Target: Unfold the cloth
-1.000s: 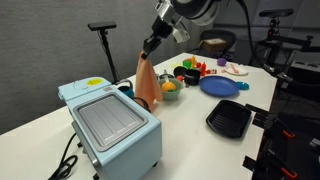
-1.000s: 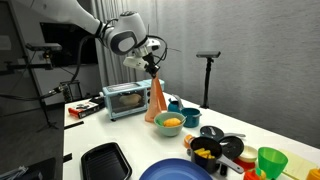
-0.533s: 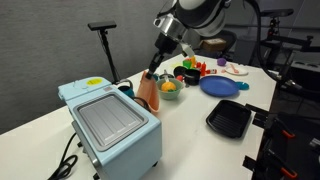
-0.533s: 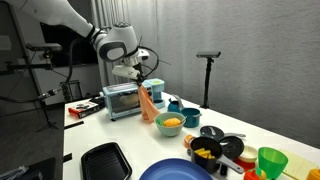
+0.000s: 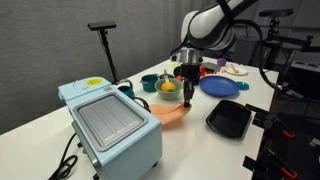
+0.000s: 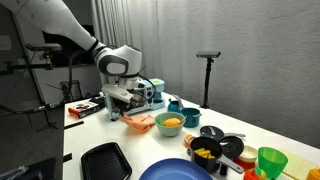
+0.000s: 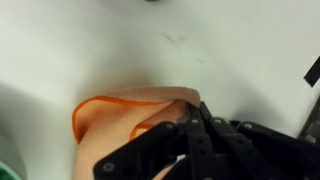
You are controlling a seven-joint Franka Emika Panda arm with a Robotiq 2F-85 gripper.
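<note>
The gripper (image 5: 187, 97) is hanging low over the white bench (image 5: 190, 140), its jaws clenched on an edge of the orange cloth (image 5: 170, 113), which is lying beside the toaster oven (image 5: 110, 125). Dragging flat and low, away from the green bowl (image 6: 171, 123), should be spreading it cleanly.

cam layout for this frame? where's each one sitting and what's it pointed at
Exterior view: off the table end by the pale blue toaster oven, facing along the table; arm and gripper low over the orange cloth.
Exterior view: off the opposite end, near the black tray; arm reaches in from the left.
Wrist view: looks down at the white tabletop; gripper fingers on the cloth.
Shared: cloth in all three; oven, tray and yellow-filled bowl in both exterior views.
</note>
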